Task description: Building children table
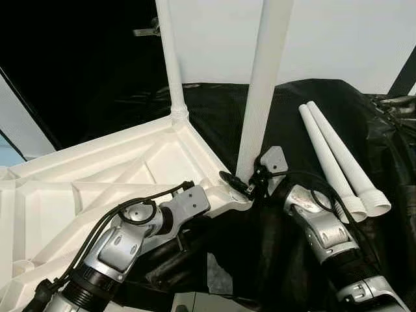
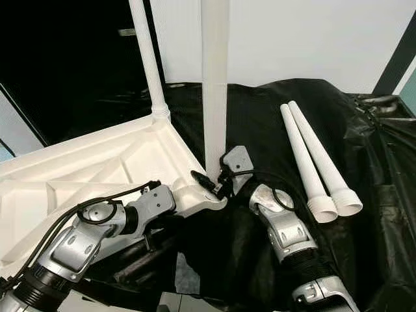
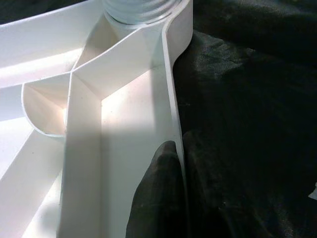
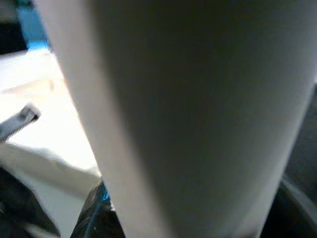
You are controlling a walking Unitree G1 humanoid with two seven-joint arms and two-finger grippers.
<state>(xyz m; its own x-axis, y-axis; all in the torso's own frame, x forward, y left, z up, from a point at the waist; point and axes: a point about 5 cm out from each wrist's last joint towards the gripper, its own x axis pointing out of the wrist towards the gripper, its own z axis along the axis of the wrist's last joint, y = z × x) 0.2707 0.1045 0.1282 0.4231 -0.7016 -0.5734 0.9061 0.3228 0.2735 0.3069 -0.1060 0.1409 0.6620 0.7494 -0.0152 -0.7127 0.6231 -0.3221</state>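
I see the upturned white tabletop [image 1: 97, 175] lying on black sheeting [image 1: 364, 143]; my right tool [image 1: 250, 182] is closed round an upright leg [image 1: 260, 97] at its near corner; my left tool [image 3: 158, 198] pinches the tabletop's rim; two loose legs [image 1: 341, 162] lie side by side.

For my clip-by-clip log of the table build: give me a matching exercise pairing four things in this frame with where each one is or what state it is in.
Things:
1. far table leg
2. near table leg
3. two spare legs
4. left end effector

Places or states:
A. lying side by side on the black sheet
B. at the rim of the upturned white tabletop
C. upright, already seated in a corner socket
D. upright at the near corner, with the right end effector at its base

Pairs: 1-C, 2-D, 3-A, 4-B
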